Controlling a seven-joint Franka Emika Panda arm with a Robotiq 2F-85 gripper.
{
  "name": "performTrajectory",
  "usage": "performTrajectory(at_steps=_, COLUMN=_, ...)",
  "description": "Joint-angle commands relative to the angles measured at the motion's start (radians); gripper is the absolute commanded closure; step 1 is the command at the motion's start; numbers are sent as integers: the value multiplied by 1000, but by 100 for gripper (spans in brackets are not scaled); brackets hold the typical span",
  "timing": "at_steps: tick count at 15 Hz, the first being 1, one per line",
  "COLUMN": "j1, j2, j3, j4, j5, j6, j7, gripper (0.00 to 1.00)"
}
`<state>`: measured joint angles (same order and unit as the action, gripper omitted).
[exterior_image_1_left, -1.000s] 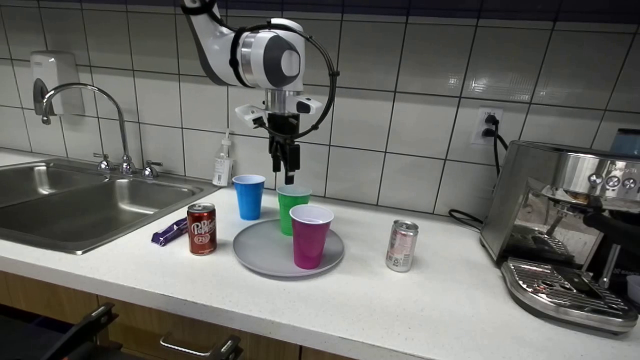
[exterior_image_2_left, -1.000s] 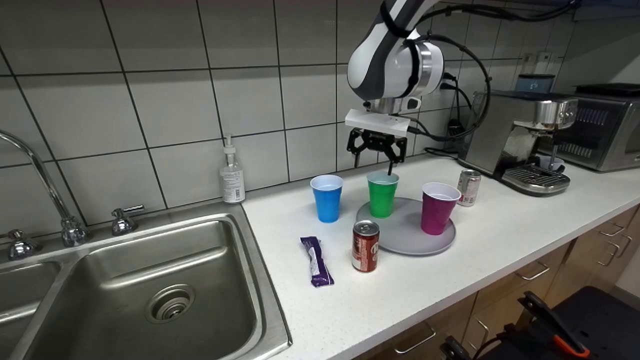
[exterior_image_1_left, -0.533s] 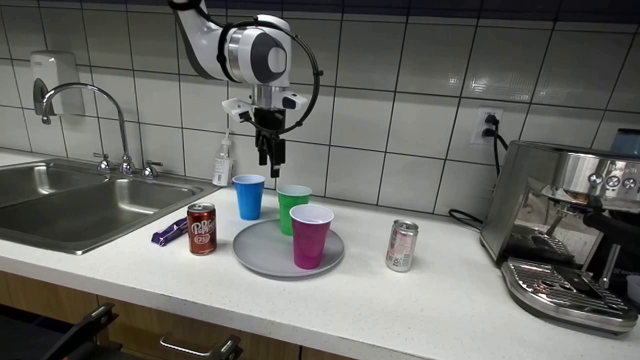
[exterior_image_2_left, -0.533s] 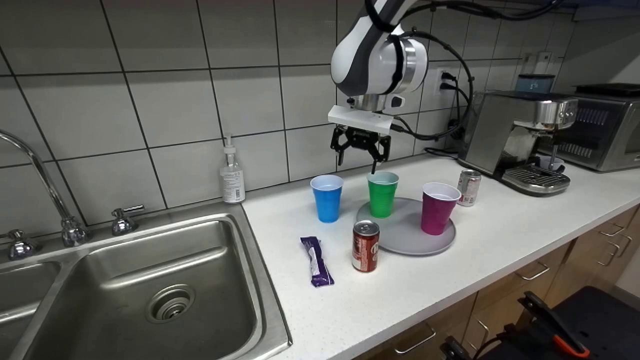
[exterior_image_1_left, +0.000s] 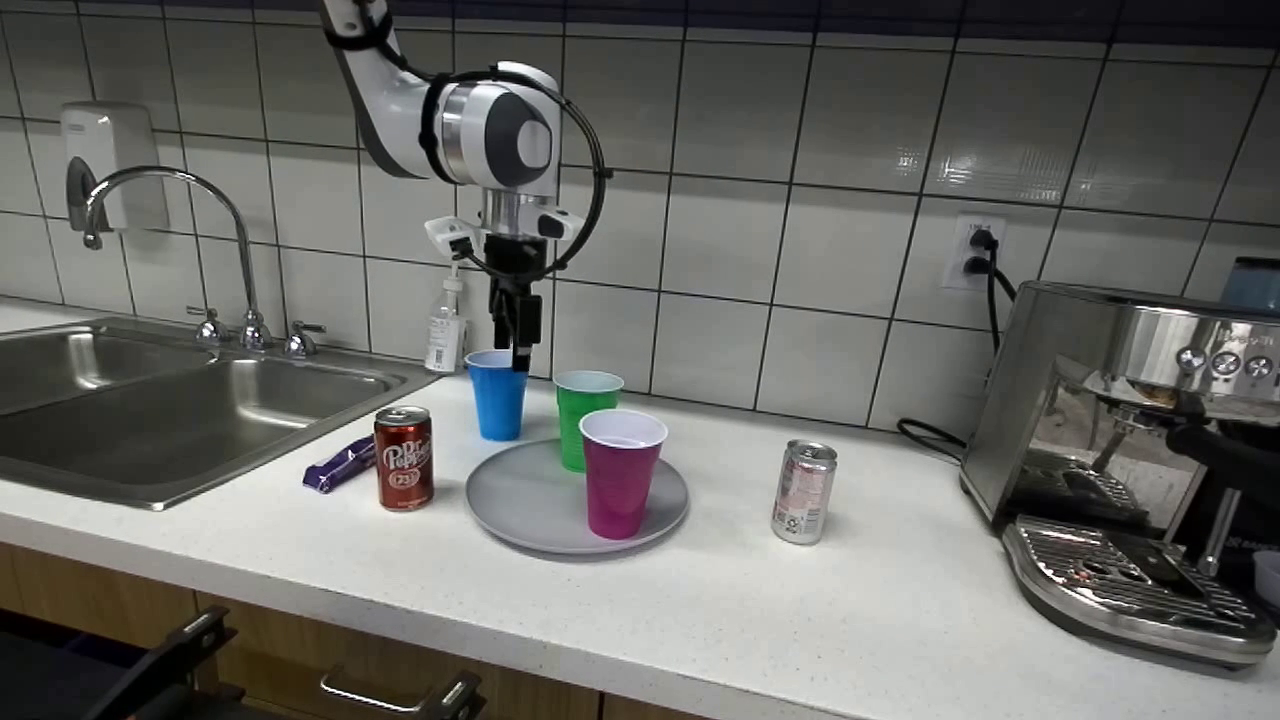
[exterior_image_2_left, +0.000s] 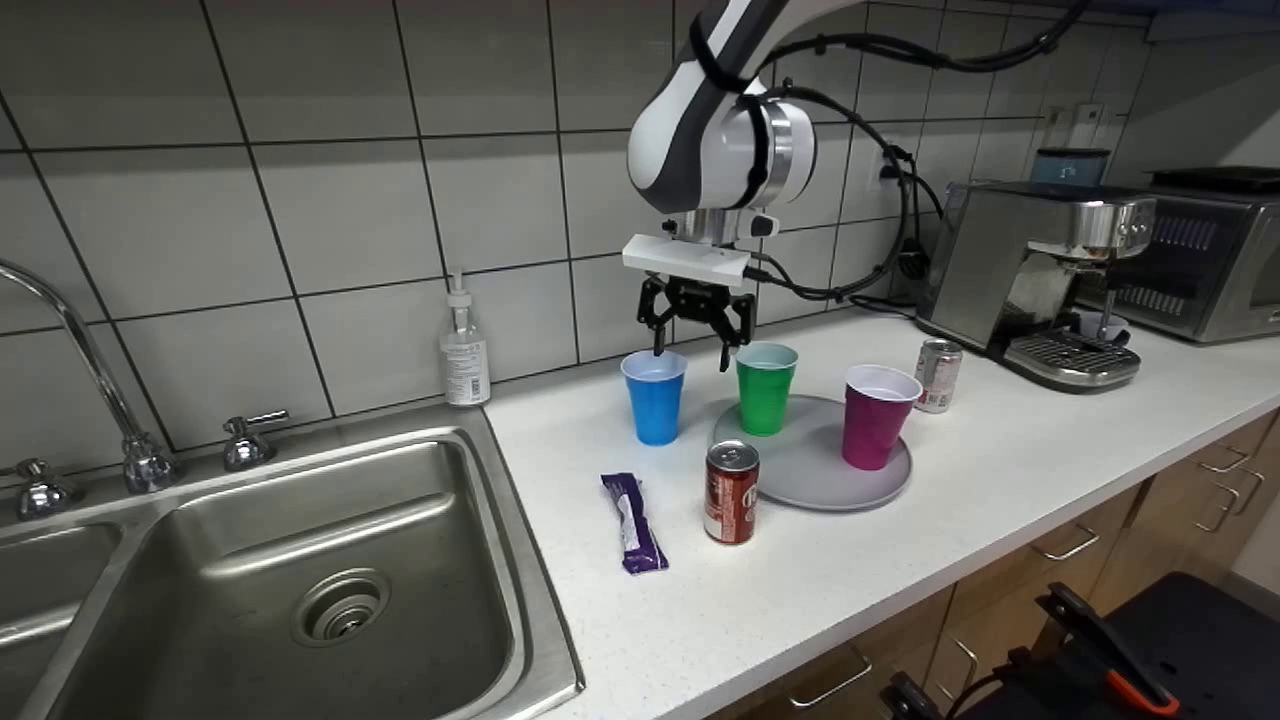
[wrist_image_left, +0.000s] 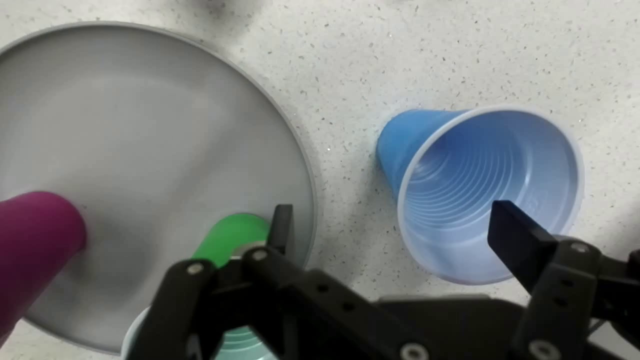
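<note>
Wrist view: the gripper (wrist_image_left: 391, 215) has its fingers wide apart, one crossing the rim of the blue plastic cup (wrist_image_left: 465, 175). The cup stands upright on the speckled counter (wrist_image_left: 340, 65), a strip separating it from the gray plate (wrist_image_left: 135, 130). I see the gripper lower and nearer than a moment ago.

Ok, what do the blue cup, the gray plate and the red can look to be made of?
Blue cup: probably thin plastic, slightly glossy; molded rings and soft highlights show inside.
Gray plate: matte, perhaps plastic or ceramic; its even, dull surface leaves that open.
Red can: likely printed aluminum, shiny; bare silvery metal shows on top.
</note>
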<state>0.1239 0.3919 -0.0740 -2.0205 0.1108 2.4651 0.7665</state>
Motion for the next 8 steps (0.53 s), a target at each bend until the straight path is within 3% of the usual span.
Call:
performTrajectory(at_steps=1, j1=6, j2=52, j3=6, j4=65, j5=8, j6=-34, j7=50, gripper=0)
performTrajectory(at_steps=8, j1=7, j2=112, j3=8, j4=105, j5=24, j6=-38, j7=67, gripper=0)
